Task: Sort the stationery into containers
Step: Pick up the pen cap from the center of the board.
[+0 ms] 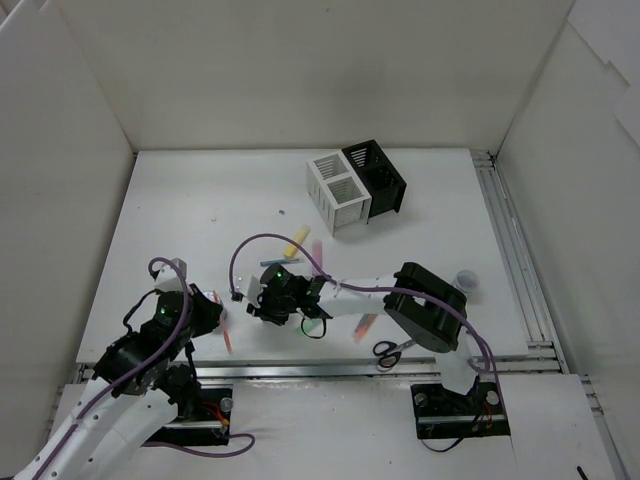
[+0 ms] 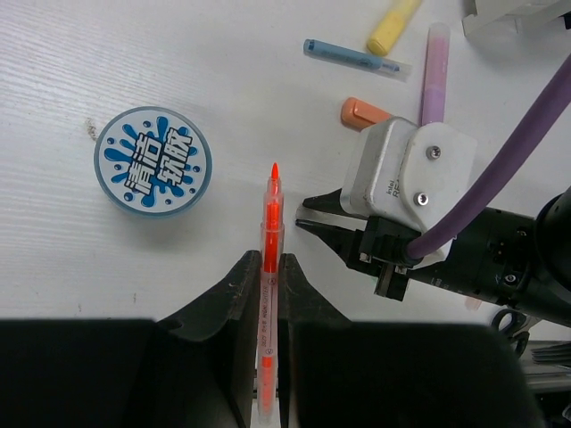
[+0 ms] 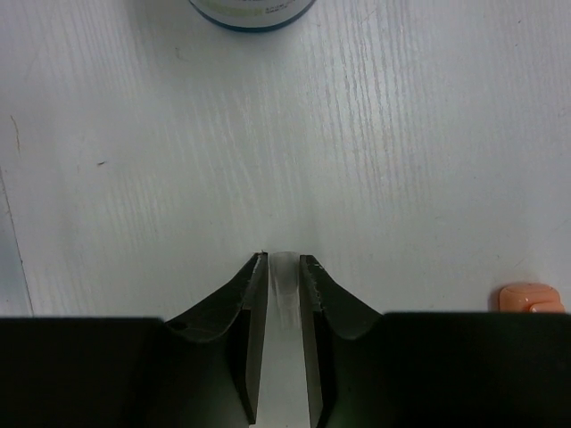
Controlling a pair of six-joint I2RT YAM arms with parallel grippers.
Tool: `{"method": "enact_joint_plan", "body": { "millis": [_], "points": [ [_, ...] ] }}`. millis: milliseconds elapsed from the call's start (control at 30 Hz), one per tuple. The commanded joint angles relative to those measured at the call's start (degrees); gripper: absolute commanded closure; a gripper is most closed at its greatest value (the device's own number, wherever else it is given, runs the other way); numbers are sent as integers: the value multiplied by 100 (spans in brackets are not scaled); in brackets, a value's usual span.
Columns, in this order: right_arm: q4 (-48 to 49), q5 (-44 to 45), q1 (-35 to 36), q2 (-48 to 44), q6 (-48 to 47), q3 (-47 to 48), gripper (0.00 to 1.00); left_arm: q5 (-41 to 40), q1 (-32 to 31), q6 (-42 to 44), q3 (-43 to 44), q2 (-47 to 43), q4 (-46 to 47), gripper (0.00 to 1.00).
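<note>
My left gripper (image 2: pixel 266 260) is shut on the thin red pen (image 2: pixel 270 205), which points forward over the table; in the top view it sits at the near left (image 1: pixel 218 318). The white jar with blue dots (image 2: pixel 153 161) lies just left of the pen tip. My right gripper (image 3: pixel 284 260) is shut on a pale translucent marker end (image 3: pixel 285 272) and hangs close to the table; its fingers (image 2: pixel 314 214) face the pen. Yellow (image 2: pixel 393 27), blue (image 2: pixel 352 56), purple (image 2: pixel 434 71) and orange (image 2: pixel 361 111) markers lie beyond. The joined white holder (image 1: pixel 335 190) and black holder (image 1: pixel 378 178) stand at the back.
Black-handled scissors (image 1: pixel 392 350) and a pinkish marker (image 1: pixel 365 325) lie near the front edge under the right arm. A small round greyish object (image 1: pixel 467 280) sits at the right. White walls enclose the table. An orange marker end (image 3: pixel 531 297) shows at the right of the right wrist view.
</note>
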Motion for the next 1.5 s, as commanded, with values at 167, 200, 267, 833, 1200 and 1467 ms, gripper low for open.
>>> {"method": "enact_joint_plan", "body": {
  "millis": [167,200,267,833,1200,1467],
  "points": [
    [-74,61,-25,-277,-192,-170,78,-30,-31,232,452,179,264,100],
    [-162,9,-34,-260,-201,-143,70,-30,-31,250,478,196,264,100],
    [-329,-1,-34,-215,-201,-117,51,-30,-31,250,487,267,264,100],
    [-392,-36,-96,-435,-17,-530,74,-65,-31,285,496,319,299,100],
    [-215,-317,-87,-513,-315,-293,100,382,-31,592,408,443,702,100],
    [-497,-739,-552,-1357,-798,-178,100,866,-31,909,391,583,1055,100]
  ]
}}
